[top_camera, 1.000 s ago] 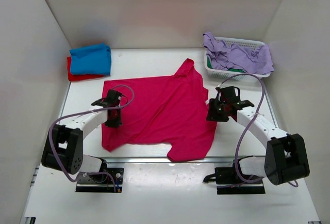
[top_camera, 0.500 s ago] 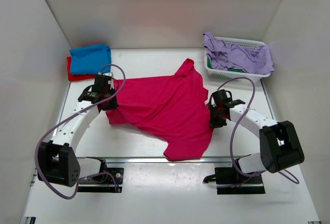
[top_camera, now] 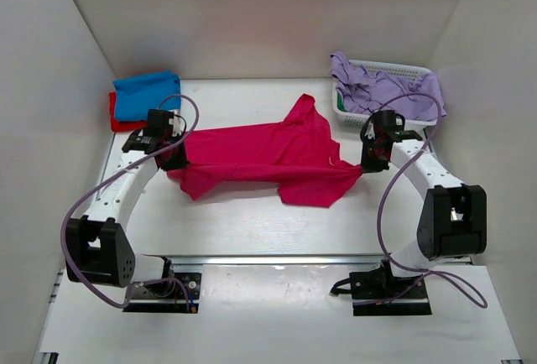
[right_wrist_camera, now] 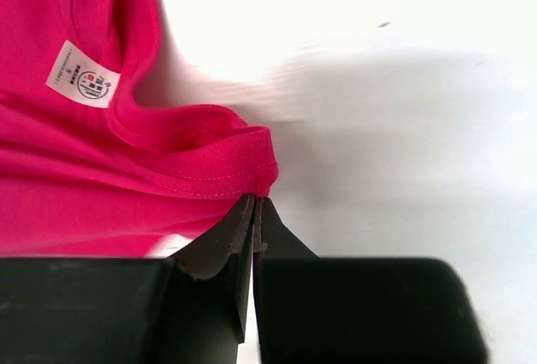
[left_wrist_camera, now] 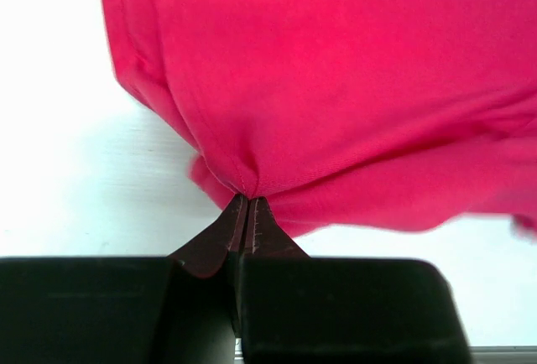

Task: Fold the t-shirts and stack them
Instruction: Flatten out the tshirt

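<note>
Crimson-pink t-shirt (top_camera: pixel 260 156) lies stretched across the middle of the table (top_camera: pixel 252 221) in the top view. The left gripper (left_wrist_camera: pixel 249 203) has its fingers pressed together on a bunched edge at the left end of the cloth. The right gripper (right_wrist_camera: pixel 254 203) is clamped on a stitched edge near the white neck label (right_wrist_camera: pixel 84 75). In the upper left, a folded blue t-shirt (top_camera: pixel 144 96) rests on a red t-shirt (top_camera: pixel 122 122).

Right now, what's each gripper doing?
Left gripper: closed on the crimson-pink t-shirt.
Right gripper: closed on the same t-shirt's edge.
</note>
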